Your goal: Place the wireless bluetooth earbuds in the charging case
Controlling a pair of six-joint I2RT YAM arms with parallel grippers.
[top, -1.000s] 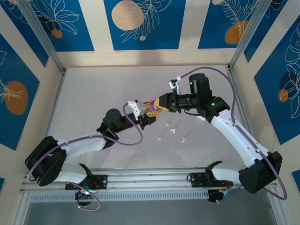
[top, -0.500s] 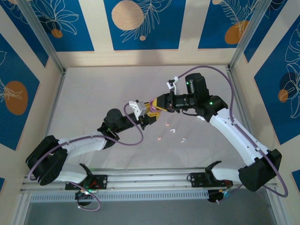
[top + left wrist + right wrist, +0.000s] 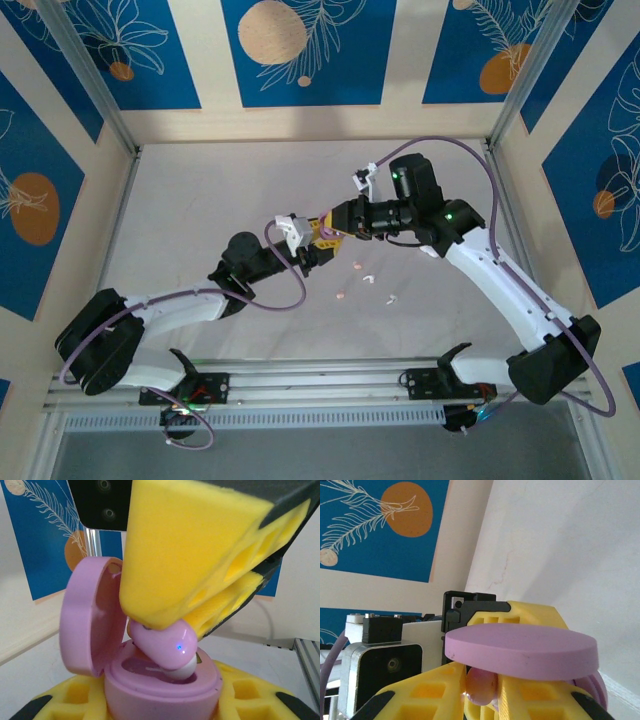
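Observation:
My left gripper is shut on a purple charging case, which sits upright between its yellow fingers with the lid swung open. My right gripper comes in from above and is shut on a purple earbud. The earbud's white tip rests in a socket of the case, and a small blue light glows on it. In the right wrist view the earbud sits between the yellow fingers, just under the lid's edge. Both grippers meet above the table's middle.
Several loose earbuds lie on the white table just in front of the grippers, two pink and two white. Aluminium posts and patterned walls close in the table on three sides.
The right arm has edged left and slightly down with the earbud, keeping it at the case. The left arm has stayed still.

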